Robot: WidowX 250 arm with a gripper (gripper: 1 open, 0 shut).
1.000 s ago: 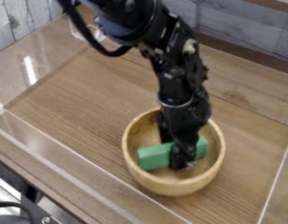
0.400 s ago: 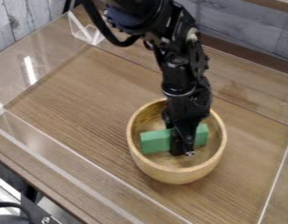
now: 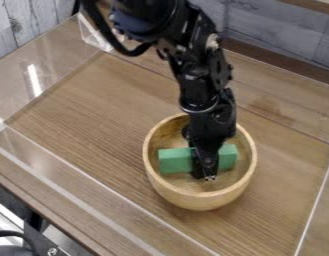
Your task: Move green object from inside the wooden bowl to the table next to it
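Bowl in roughly the same place since earlier; black hand point(image 3: 206, 170) clamped on flat green rectangular block point(image 3: 180, 159) inside round tan wooden bowl point(image 3: 164, 186).

A pale grey plank wall point(image 3: 280, 30) runs across the back — weathered boards laid level, with darker seams between them. Clear plastic panels point(image 3: 47, 60) stand around the work surface and catch soft white glare from overhead light, brightest on the left panel. At the lower left, below the front panel's edge, a dark floor point(image 3: 13, 240) shows, with something black and coiled on it — too blurred to tell.
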